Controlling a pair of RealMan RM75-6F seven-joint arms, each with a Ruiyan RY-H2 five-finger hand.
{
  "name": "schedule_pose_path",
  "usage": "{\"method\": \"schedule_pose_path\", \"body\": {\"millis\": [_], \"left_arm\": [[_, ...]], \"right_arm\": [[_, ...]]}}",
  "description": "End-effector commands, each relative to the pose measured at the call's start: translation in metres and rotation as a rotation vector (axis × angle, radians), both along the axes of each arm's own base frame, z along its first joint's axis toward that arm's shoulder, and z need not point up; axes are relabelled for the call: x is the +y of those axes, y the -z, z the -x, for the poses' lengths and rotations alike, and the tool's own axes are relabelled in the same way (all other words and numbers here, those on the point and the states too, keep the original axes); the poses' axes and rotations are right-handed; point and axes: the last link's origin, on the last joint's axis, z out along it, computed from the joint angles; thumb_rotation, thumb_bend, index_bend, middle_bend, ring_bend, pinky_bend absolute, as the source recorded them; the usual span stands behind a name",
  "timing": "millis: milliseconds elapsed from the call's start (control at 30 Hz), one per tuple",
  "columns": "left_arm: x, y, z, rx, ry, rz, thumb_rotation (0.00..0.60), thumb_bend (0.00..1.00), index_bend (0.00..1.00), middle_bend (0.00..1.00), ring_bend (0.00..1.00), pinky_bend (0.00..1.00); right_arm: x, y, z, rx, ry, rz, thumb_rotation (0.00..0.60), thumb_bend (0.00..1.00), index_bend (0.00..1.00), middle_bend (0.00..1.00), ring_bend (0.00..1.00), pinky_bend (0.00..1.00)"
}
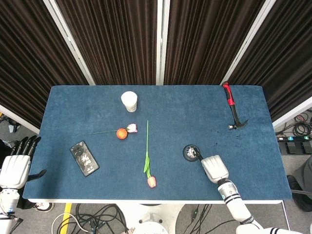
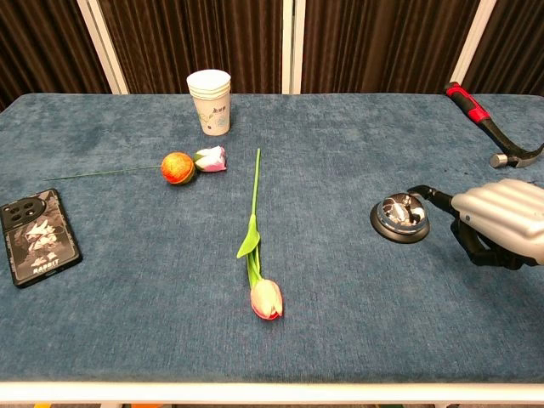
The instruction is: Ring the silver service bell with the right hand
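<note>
- Right robot hand (image 2: 501,219) beside the round silver service bell (image 2: 400,218): one finger outstretched, tip at the bell's top, others curled, holding nothing.
- Left robot hand (image 1: 17,163) off the counter edge, fingers spread, empty.

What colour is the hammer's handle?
The hammer has a red and black handle, clearest in the head view.

On the blue cloth-covered table (image 2: 357,340), the silver service bell (image 2: 400,217) sits right of the pink tulip (image 2: 265,297). The stacked paper cups (image 2: 210,101) stand far, the black phone (image 2: 36,235) left, the red-handled hammer (image 2: 490,127) far right.
</note>
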Motion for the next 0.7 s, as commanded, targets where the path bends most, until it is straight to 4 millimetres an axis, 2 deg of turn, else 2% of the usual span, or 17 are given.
{"method": "schedule_pose_path", "body": {"millis": [33, 500, 700], "left_arm": [[0.000, 0.000, 0.000, -0.002, 0.001, -0.001, 0.600, 0.11, 0.07, 0.05, 0.00, 0.15], [0.000, 0.001, 0.004, -0.002, -0.013, 0.004, 0.600, 0.11, 0.07, 0.05, 0.00, 0.15], [0.000, 0.001, 0.004, -0.005, -0.010, 0.001, 0.600, 0.11, 0.07, 0.05, 0.00, 0.15]], "right_arm": [[0.001, -0.005, -0.005, -0.024, -0.022, 0.024, 0.600, 1.00, 0.00, 0.88, 0.70, 0.63], [0.003, 0.006, 0.006, 0.012, 0.012, -0.014, 0.600, 1.00, 0.00, 0.88, 0.70, 0.63], [0.003, 0.004, 0.002, -0.007, -0.002, 0.000, 0.600, 1.00, 0.00, 0.88, 0.70, 0.63]]}}
